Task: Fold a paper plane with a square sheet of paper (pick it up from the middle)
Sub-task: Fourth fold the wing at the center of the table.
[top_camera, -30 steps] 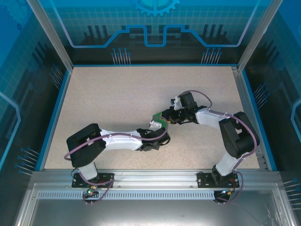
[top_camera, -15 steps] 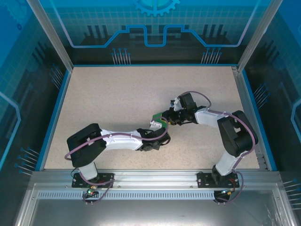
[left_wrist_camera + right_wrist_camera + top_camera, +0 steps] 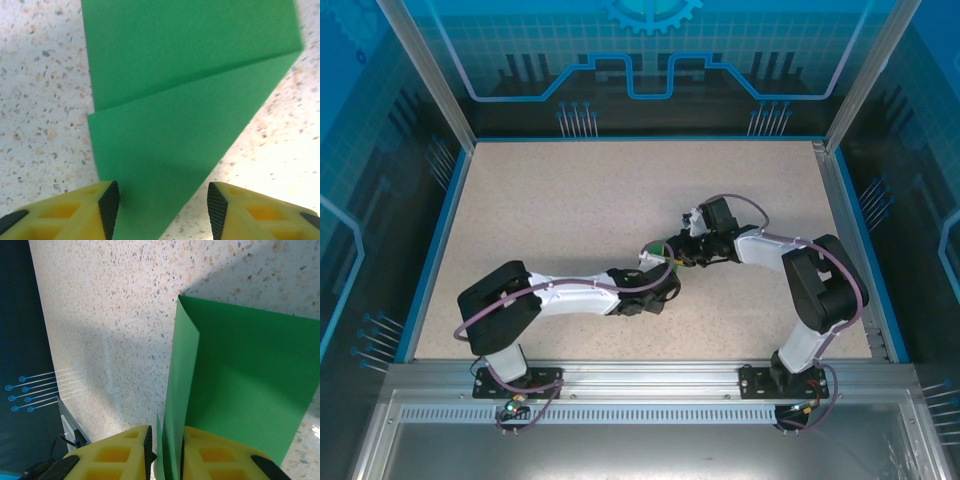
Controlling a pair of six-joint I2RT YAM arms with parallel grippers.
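Observation:
The green sheet of paper (image 3: 185,100) is folded, with a slanted crease and one diagonal edge, and lies mid-table. In the top view only a small patch of the paper (image 3: 664,249) shows between the two wrists. My left gripper (image 3: 162,210) is open above the paper's narrow near end, with its yellow fingers (image 3: 100,210) on either side and apart from it. My right gripper (image 3: 166,455) is part open around upright folded layers of the paper (image 3: 240,390), whose other part spreads to the right. The two grippers meet at the paper, left gripper (image 3: 656,258) and right gripper (image 3: 678,255).
The speckled table (image 3: 570,200) is bounded by a blue rim (image 3: 440,220) and see-through walls. The right arm's elbow (image 3: 820,285) rises near the right edge. An aluminium rail (image 3: 640,385) runs along the front by both bases.
The left gripper has moved a little forward toward the right gripper and now covers more of the green paper. The right gripper edged slightly left, still part open around the paper.

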